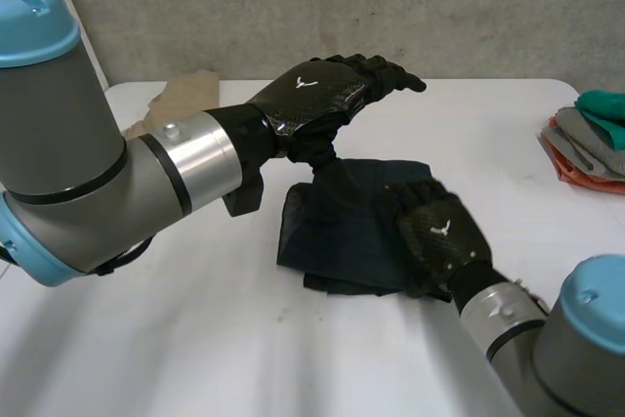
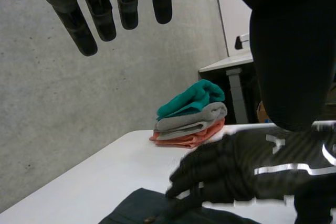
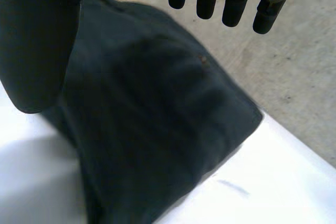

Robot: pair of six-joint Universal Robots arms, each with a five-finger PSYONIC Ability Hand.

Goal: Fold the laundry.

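Left hand (image 1: 322, 90), fingers straight, above dark cloth's (image 1: 332, 227) far edge; right hand (image 1: 441, 231), likewise straight-fingered, over its right side; folded stack (image 2: 191, 121) far right.

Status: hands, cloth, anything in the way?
Left hand open, above the dark cloth. Right hand open, on its right part. Folded stack and tan cloth lie apart, not in the way.
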